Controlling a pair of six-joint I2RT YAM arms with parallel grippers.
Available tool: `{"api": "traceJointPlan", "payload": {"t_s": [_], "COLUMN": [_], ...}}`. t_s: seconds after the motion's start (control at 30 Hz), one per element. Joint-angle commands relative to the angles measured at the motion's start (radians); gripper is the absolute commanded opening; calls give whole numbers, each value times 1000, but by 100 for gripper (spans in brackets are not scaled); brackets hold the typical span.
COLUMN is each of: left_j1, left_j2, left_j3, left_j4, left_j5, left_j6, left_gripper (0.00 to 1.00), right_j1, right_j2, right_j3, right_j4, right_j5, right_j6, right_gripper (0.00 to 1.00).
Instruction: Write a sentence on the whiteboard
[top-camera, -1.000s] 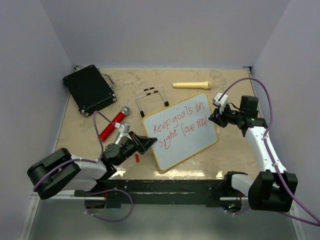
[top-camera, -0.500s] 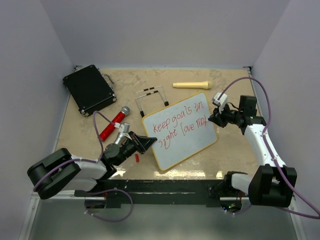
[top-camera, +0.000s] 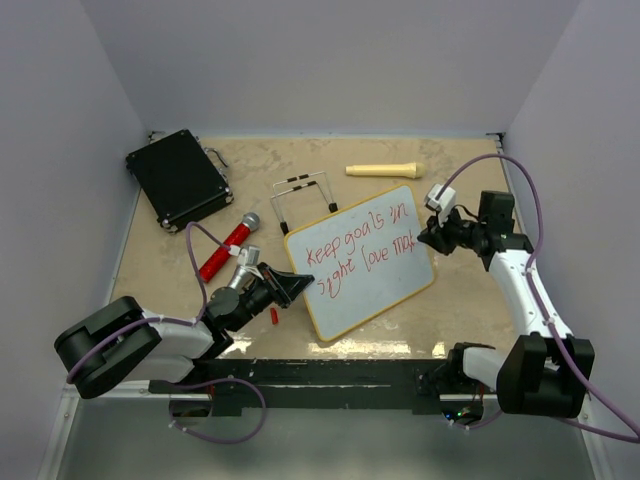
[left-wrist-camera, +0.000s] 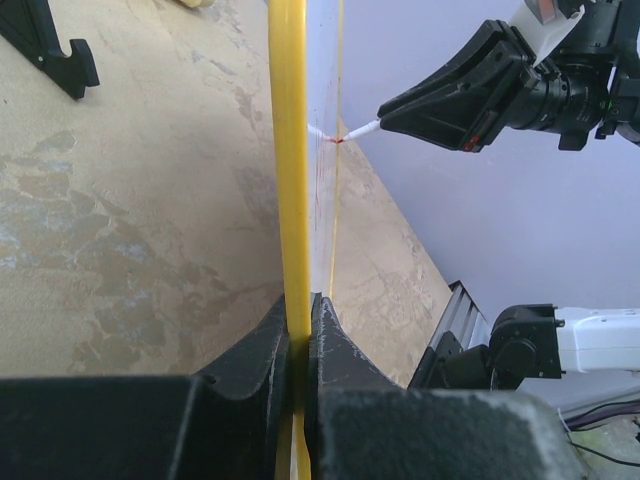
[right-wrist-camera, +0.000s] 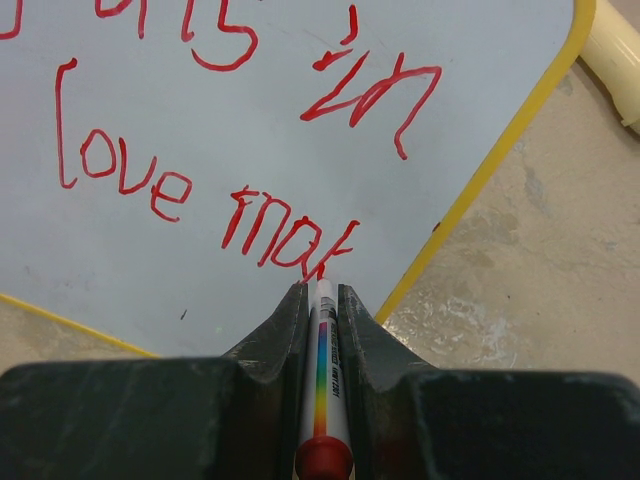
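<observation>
We find a tan, mottled table (top-camera: 250, 160) carrying six items. A black case (top-camera: 178, 178) lies at the far left corner. A cream cylinder (top-camera: 383, 170) lies along the far edge. A wire stand (top-camera: 305, 198) sits between them, nearer the centre. A red microphone (top-camera: 225, 248) lies near the case. The whiteboard (top-camera: 360, 262) occupies the centre, with a small red cap (top-camera: 274, 316) just beside its left corner.

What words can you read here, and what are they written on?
"Keep goals in": top line of the red sentence on the whiteboard.
"sight (love mat": its second line; the last word looks unfinished.
Print on the marker: too small to read.
</observation>
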Motion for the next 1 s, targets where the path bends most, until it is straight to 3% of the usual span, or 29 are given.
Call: {"api": "traceJointPlan", "payload": {"t_s": [0.0,0.7,0.97], "left_j1": [-3,-3,-3], "left_j2": [-5,-4,5], "left_j3": [-56,-58,-58], "left_j4": [59,57,59], "left_j5": [32,38,41], "left_j6": [73,74,77], "left_gripper": [0,0,0], "right_j1": [4,4,4], "right_j2": [-34,-28,-28], "right_j3": [45,18,5], "right_j4": [64,152,164], "right_j5": [-18,95,69], "right_j6": [37,108,106], "right_gripper": [0,0,0]}}
